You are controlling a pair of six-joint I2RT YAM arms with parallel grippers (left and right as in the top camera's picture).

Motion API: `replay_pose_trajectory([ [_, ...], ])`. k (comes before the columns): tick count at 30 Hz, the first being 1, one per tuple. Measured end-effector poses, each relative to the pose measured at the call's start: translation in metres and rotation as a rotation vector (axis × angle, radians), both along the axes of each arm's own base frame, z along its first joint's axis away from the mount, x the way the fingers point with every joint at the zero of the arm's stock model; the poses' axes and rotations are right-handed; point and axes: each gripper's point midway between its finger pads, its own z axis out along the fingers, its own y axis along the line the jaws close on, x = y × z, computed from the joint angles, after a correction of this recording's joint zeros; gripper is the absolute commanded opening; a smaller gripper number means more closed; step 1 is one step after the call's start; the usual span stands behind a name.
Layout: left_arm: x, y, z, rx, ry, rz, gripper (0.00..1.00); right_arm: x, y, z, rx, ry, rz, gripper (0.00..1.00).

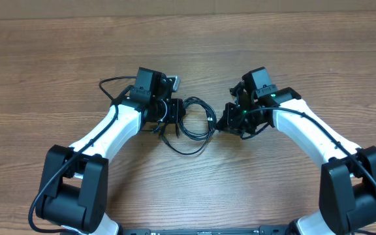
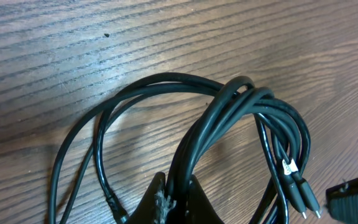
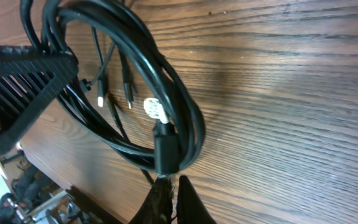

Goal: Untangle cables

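Seen from above, a tangled coil of black cables (image 2: pixel 216 112) is held above the wooden tabletop (image 1: pixel 188 46) between both arms. The left pincer (image 1: pixel 173 114) is clamped on strands at the coil's left side, and the right pincer (image 1: pixel 226 121) is clamped on its right edge. Only the wrist views show small plugs (image 2: pixel 304 198) and a white tag (image 3: pixel 155 108).

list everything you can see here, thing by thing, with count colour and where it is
cables: one tangled bundle, strands too knotted to count, black, table centre between the grippers
plugs: at least two, black, inside the loops
label: one, white, on a strand of the bundle
table: one, brown wood grain, under everything
arms: two, white and black, reaching in from both sides
left gripper: one, black, shut on the cables
right gripper: one, black, shut on the cables
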Motion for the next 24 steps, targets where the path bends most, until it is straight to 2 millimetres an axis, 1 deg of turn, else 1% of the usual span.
replay_pose_trajectory([
  [12, -0.001, 0.000, 0.000, -0.009, 0.025, 0.030, 0.04, -0.003, 0.005, -0.010, -0.112, -0.001, -0.048, 0.04],
  [15, -0.002, 0.001, -0.001, -0.010, 0.035, 0.035, 0.04, 0.000, 0.005, -0.013, -0.155, -0.023, -0.067, 0.04],
  [21, -0.005, -0.003, 0.000, -0.030, 0.046, 0.026, 0.04, 0.010, 0.005, -0.015, -0.171, -0.064, -0.091, 0.04],
  [24, -0.006, -0.005, 0.001, -0.042, 0.050, 0.019, 0.05, 0.011, 0.005, -0.025, -0.182, -0.051, -0.093, 0.04],
])
